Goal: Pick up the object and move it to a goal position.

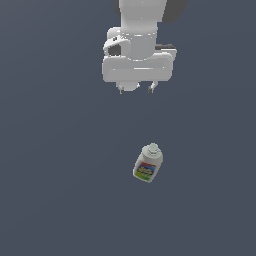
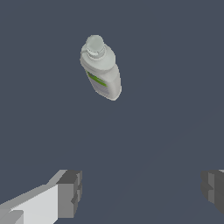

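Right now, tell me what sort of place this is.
Most likely a bare simulated test scene, not a real room: a flat, featureless grey-blue floor with no walls or furniture, one small bottle on it, and a white robot gripper, jaws open, apart from the bottle.

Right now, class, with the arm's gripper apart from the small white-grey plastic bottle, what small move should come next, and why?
Probably shift the gripper sideways until it stands over the small white-grey plastic bottle with the ribbed cap, before lowering. In the wrist view the fingers stand wide apart and empty, and the bottle sits well off from the gap between them, so descending now would likely miss it.
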{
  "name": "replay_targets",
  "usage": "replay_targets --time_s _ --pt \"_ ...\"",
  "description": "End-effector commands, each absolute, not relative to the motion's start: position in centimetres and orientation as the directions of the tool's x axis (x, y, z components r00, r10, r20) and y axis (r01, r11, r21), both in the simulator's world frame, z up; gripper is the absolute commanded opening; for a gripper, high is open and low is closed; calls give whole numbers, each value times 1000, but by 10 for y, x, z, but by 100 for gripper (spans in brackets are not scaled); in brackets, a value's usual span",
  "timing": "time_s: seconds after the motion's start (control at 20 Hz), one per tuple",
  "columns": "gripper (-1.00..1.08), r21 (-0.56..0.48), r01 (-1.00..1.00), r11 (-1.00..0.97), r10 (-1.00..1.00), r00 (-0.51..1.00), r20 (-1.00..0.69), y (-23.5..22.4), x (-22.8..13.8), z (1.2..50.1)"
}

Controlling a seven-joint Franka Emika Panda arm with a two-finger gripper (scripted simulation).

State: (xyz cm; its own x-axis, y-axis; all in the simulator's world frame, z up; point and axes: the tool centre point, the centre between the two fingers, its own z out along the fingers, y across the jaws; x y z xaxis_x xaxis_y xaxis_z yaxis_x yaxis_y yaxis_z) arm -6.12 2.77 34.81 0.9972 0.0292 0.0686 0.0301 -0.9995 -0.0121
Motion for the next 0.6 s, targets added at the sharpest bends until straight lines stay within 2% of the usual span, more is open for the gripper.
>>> replay_targets --time_s 0.0,0.55 --pt "100 -12 30 -999 29 997 69 28 -61 348" --pt "100 -14 44 -999 43 998 45 34 -63 336"
